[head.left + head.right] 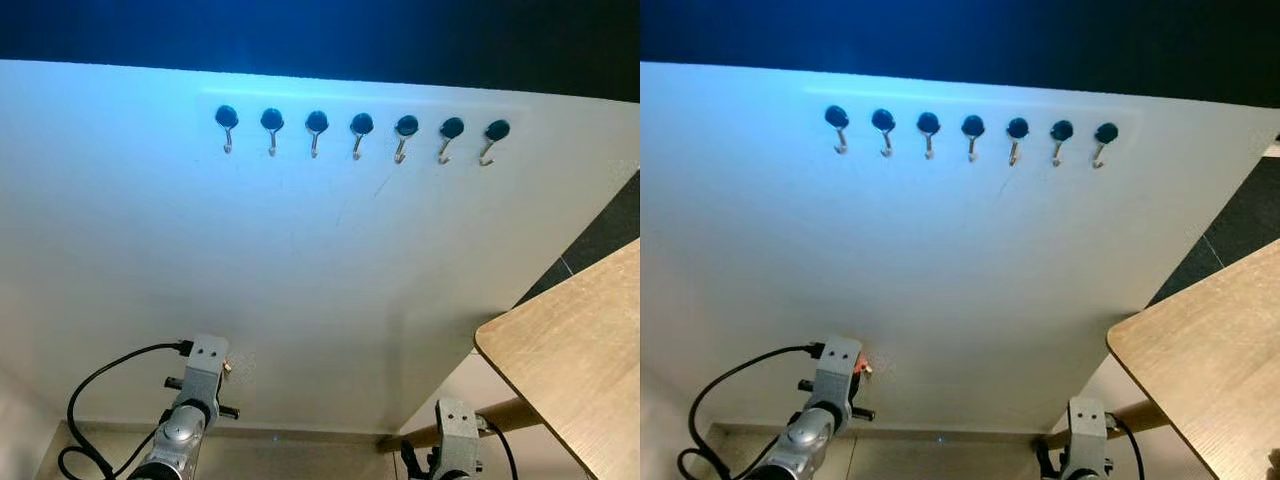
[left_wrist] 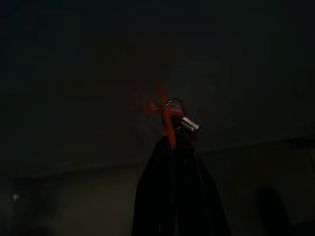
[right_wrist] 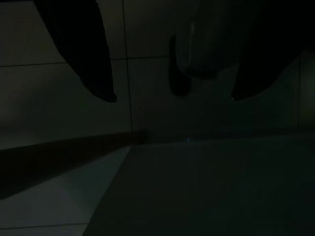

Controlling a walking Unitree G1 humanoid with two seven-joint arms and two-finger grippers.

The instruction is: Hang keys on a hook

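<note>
Below the row of hooks [image 1: 361, 133] on the white wall panel [image 1: 300, 260], the left tool [image 2: 172, 142] is clenched on the keys [image 2: 173, 115], pinching them by an orange tag so that the ring and metal key stick out past its tips, likely to leave the ring free for catching a hook. It sits low, well under the hooks. The right tool [image 3: 170, 96] hangs idle with fingers spread, beside the wooden counter [image 1: 570, 350].
</note>
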